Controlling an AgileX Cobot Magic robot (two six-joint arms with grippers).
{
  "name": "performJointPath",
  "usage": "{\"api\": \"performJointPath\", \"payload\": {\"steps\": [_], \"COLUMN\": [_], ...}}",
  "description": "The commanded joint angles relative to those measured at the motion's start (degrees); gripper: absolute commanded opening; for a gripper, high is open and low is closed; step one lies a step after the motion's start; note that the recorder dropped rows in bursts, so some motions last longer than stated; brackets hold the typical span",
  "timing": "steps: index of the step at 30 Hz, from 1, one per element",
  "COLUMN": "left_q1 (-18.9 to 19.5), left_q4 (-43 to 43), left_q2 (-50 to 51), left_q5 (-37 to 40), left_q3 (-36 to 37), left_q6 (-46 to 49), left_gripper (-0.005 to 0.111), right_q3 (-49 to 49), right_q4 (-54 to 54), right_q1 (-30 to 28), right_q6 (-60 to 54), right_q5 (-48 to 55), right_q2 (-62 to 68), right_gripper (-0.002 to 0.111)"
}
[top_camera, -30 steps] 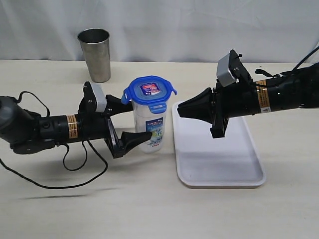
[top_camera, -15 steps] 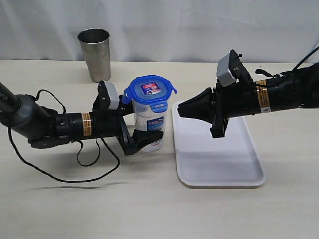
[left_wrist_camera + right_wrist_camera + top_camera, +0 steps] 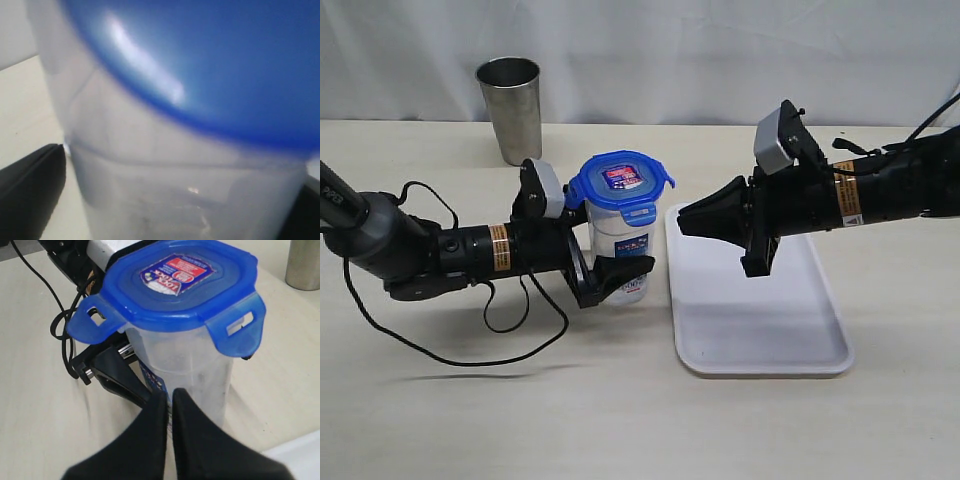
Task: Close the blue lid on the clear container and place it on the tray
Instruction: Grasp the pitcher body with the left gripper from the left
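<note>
Exterior view: our left gripper (image 3: 623, 250) straddles the clear container (image 3: 616, 225), jaws spread.
Our right gripper (image 3: 685, 222), clenched empty, hovers at its three o'clock.

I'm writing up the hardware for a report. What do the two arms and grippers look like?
The left arm and right arm are black tubes, each with an orange label band near the wrist. The left gripper and right gripper have black, tapering fingers. A grey camera box tops each wrist. Loose black cable loops beside the left arm.
</note>
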Motion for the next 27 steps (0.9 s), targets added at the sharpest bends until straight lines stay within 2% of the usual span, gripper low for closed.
{"api": "performJointPath", "payload": {"steps": [1, 27], "left_q1": [-0.36, -0.36], "left_q4": [-0.06, -0.03], "left_q2": [-0.02, -0.02], "left_q5": [-3.16, -3.65], "left_q3": [-0.45, -0.45], "left_q6": [0.25, 0.01], "left_gripper": [0.090, 0.090], "right_q3": [-0.19, -0.19], "right_q4": [-0.05, -0.05], "right_q1": [-0.04, -0.04], "right_q6": [0.11, 0.11], "right_q5": [0.61, 0.61], "right_q2": [-0.13, -0.13], "right_gripper": [0.005, 0.005]}}
